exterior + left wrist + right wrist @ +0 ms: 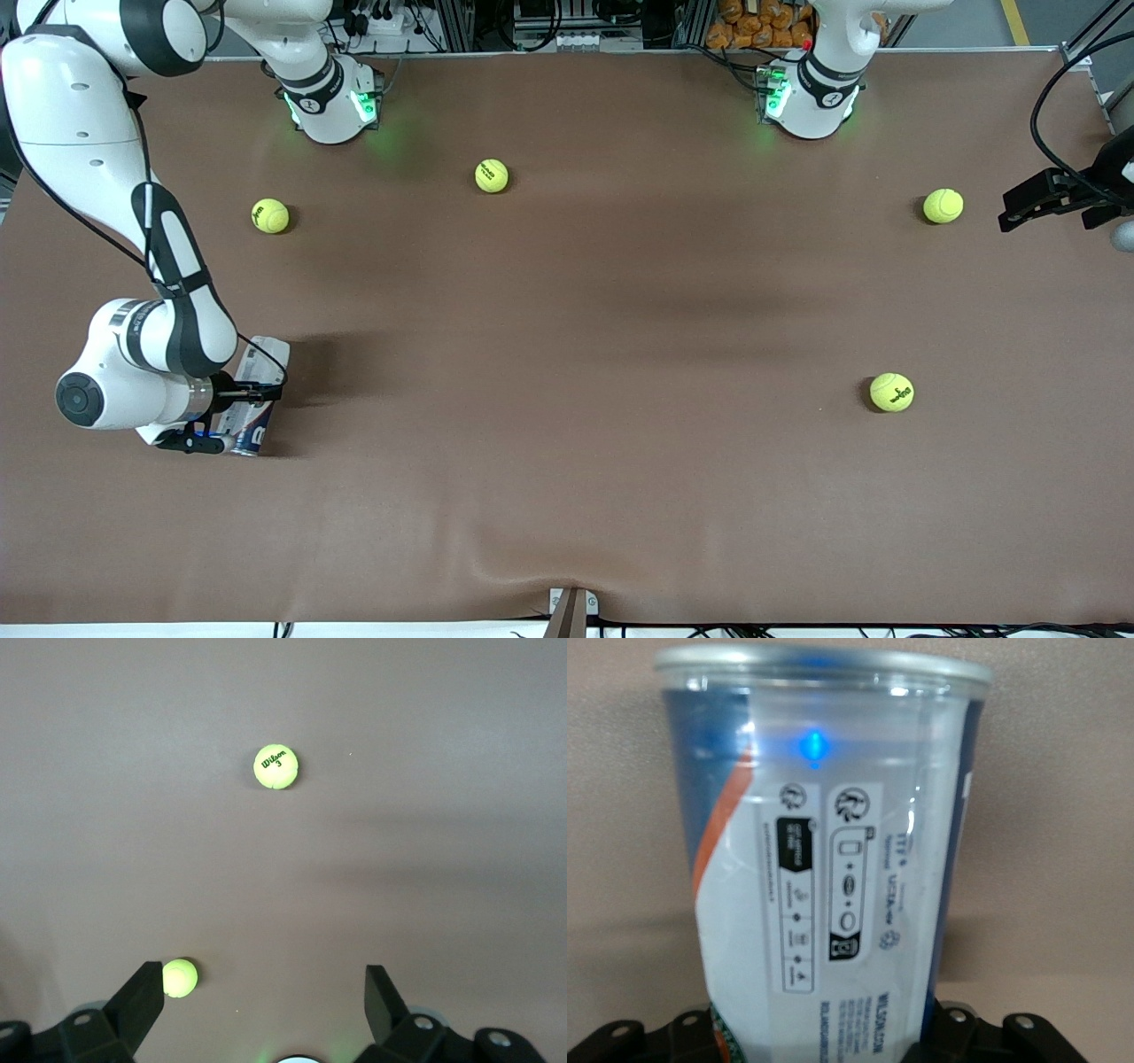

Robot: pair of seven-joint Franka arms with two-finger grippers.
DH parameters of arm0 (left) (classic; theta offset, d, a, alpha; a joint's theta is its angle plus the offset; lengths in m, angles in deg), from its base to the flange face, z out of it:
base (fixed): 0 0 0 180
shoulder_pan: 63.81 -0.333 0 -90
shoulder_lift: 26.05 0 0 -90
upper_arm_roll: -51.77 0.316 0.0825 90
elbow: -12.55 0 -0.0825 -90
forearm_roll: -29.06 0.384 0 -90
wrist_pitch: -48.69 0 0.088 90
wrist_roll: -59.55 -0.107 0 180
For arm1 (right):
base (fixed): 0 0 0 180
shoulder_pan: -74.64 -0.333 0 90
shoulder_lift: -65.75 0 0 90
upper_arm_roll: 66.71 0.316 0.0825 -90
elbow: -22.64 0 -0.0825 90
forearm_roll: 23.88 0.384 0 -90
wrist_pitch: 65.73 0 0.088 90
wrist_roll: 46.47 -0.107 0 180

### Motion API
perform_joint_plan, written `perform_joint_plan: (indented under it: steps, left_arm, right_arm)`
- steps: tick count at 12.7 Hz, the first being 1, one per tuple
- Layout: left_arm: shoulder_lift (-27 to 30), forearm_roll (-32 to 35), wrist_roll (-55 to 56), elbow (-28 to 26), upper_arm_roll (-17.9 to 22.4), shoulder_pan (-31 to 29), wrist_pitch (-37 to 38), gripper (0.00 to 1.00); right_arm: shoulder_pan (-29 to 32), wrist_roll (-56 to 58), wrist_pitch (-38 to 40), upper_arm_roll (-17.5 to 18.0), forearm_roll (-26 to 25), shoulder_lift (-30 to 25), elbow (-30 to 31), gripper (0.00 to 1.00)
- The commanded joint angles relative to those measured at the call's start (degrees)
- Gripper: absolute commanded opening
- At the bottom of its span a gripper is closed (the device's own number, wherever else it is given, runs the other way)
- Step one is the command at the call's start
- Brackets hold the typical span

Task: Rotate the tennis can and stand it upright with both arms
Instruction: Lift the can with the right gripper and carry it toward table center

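A brown table [567, 496] held 1 tennis can [257, 394] and 4 yellow-green balls. Nearest the front camera, at the right arm's end of the table, the can lay on its side, its length running away from that camera. The right gripper [232, 414] was down on it, both fingers pressed against the can's sides near the end closest to the camera. The right wrist view showed the clear can [833, 868] filling the frame, its silvery rim pointing away from the wrist.

A ball [891, 392] sat toward the left arm's end, about as near the camera as the can. Farther off lay 3 more balls: 1 [269, 215] near the right arm's base, 1 [491, 175] mid-table, and 1 [943, 206] at the left arm's end.

The left gripper [1032, 206] waited in the air at the table's edge by that last ball, fingers spread wide and empty.

To do this step well, the right arm would probably keep a firm squeeze and swing the can slowly toward mid-table, so it would not slip, and the left arm could reach its free end.
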Motion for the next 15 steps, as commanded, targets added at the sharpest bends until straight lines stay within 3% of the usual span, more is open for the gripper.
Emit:
perform_joint_plan:
  steps: [1,5,10,12,15]
  left_arm:
    - [0.02,-1.11,-1.43,0.30,-0.25,-0.53,0.50,1.00]
    - [0.02,-1.11,-1.35,0.30,-0.25,-0.45,0.50,1.00]
    - [0.11,-1.20,-1.35,0.47,-0.25,-0.44,0.50,1.00]
    - [0.02,-2.60,-1.35,0.39,-0.25,-0.53,0.50,1.00]
    - [-0.24,-3.04,-1.43,0.47,-0.07,-0.62,0.42,1.00]
  right_arm:
    - [-1.94,0.65,0.12,-0.01,0.37,-0.70,-0.84,0.58]
    - [-13.87,0.56,-0.23,-0.27,-1.21,-1.22,-5.31,0.58]
    - [-25.14,1.17,-0.49,-0.10,-11.04,-1.05,-7.96,0.59]
    - [-28.40,5.10,-0.49,-0.01,-14.74,-1.14,-7.96,0.59]
    - [-31.48,16.08,-0.49,0.34,-14.75,-1.67,-7.87,0.60]
